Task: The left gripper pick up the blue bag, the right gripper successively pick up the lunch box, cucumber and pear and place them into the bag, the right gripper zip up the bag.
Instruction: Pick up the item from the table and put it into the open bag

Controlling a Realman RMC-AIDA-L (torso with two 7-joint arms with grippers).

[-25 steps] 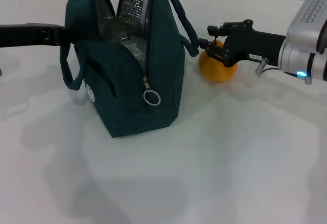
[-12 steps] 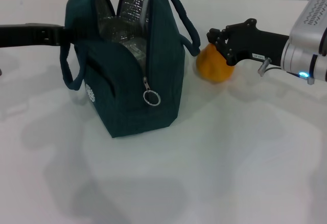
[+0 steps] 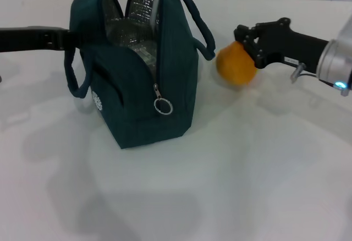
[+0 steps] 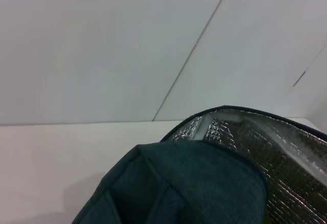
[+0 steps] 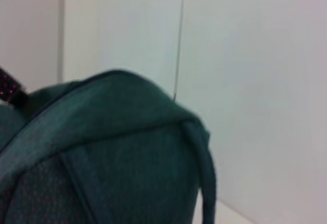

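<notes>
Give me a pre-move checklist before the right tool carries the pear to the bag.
1. Right tool shut on pear: ok.
2. Pear lifted off the table: cannot tell.
3. Bag mouth open, foil lining showing: ok.
4. Left tool holding the bag's far side: cannot tell, its fingers are hidden by the bag.
5. Path to the mouth clear: not ok, the handle hangs between pear and opening.
6. Lunch box and cucumber already inside: cannot tell.
</notes>
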